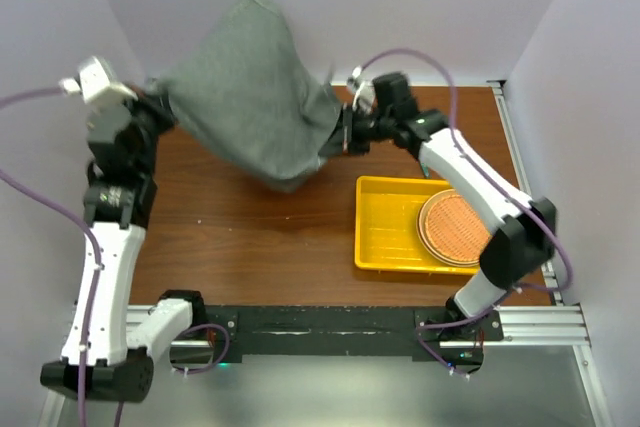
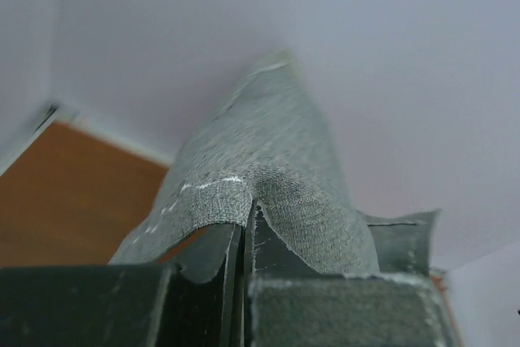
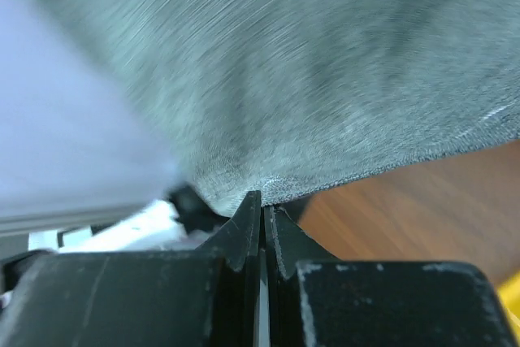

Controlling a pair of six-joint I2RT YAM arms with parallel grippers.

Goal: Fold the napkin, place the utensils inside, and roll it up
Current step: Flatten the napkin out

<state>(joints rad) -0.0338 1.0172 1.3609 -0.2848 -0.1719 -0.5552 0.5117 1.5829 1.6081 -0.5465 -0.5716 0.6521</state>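
The dark grey napkin (image 1: 250,87) hangs in the air above the back of the table, stretched between both grippers, its lower part sagging toward the wood. My left gripper (image 1: 160,107) is shut on its left corner; in the left wrist view the cloth (image 2: 268,168) drapes over the closed fingers (image 2: 276,249). My right gripper (image 1: 335,137) is shut on its right edge; in the right wrist view the cloth (image 3: 325,71) fills the top above the closed fingertips (image 3: 244,225). A bit of a teal utensil shows under my right arm, just behind the yellow tray.
A yellow tray (image 1: 385,227) sits at the right front of the wooden table (image 1: 260,237), holding a round woven orange-brown mat (image 1: 455,227). White walls enclose the back and sides. A black rail runs along the near edge.
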